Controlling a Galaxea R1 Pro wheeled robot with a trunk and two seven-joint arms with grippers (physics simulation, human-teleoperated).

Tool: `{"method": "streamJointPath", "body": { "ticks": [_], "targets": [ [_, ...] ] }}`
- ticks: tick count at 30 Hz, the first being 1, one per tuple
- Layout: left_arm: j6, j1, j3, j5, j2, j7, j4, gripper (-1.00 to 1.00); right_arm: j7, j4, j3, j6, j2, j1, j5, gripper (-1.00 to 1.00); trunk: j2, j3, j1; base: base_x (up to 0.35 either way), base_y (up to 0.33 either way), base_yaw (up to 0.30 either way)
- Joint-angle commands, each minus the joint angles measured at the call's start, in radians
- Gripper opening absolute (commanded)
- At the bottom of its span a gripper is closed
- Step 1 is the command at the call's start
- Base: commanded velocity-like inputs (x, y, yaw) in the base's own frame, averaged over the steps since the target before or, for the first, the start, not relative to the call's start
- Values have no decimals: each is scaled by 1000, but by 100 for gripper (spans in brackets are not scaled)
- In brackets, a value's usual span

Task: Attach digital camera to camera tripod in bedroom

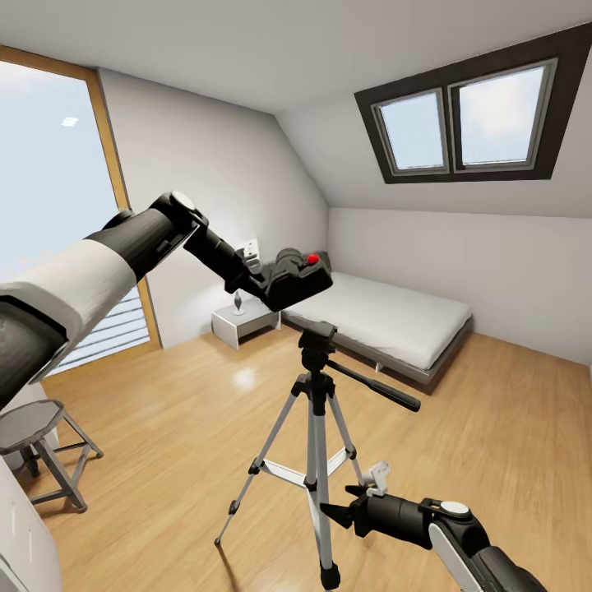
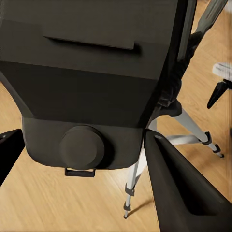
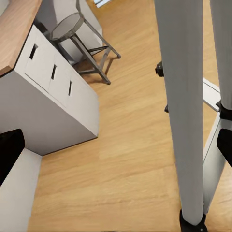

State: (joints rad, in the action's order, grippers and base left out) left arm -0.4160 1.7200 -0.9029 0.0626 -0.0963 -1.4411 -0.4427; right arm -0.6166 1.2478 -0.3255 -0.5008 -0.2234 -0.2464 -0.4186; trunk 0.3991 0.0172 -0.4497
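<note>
My left gripper (image 1: 278,286) is shut on the digital camera (image 1: 306,278), a black box with a red button on top. The camera hangs tilted just above the camera tripod's black pan head (image 1: 317,338), apart from it and a little to its left. In the left wrist view the camera (image 2: 92,82) sits between the dark fingers (image 2: 186,193), with the tripod (image 2: 191,126) below. The tripod stands on silver legs (image 1: 314,460), its long handle (image 1: 378,388) pointing right. My right gripper (image 1: 341,515) is open low beside the legs, and one leg (image 3: 181,96) stands between its fingers.
The bedroom has a light wood floor (image 1: 477,427), a low grey bed (image 1: 386,316) behind the tripod and a white nightstand (image 1: 242,321) by the wall. A grey stool (image 1: 37,427) and white cabinet (image 3: 53,96) stand at the left. A skylight (image 1: 469,115) is overhead.
</note>
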Motion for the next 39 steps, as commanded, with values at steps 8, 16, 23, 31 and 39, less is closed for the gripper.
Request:
{"method": "streamJointPath", "body": {
  "ticks": [8,16,23,31,39],
  "targets": [
    [-7,-7,-6,6,-1,-1,-2,-100,2,0,-1,-8,-1,-1,-9,100,1,0,0,0,0,0],
    [-7,-7,-6,6,-1,-1,-2,-100,2,0,-1,-8,-1,-1,-9,100,1,0,0,0,0,0],
    [-7,-7,-6,6,-1,-1,-2,-100,2,0,-1,-8,-1,-1,-9,100,1,0,0,0,0,0],
    [-7,-7,-6,6,-1,-1,-2,-100,2,0,-1,-8,-1,-1,-9,100,1,0,0,0,0,0],
    [-9,-12,-7,6,7,-2,-3,-100,17,0,-1,8,10,-8,-9,100,1,0,0,0,0,0]
  ]
}}
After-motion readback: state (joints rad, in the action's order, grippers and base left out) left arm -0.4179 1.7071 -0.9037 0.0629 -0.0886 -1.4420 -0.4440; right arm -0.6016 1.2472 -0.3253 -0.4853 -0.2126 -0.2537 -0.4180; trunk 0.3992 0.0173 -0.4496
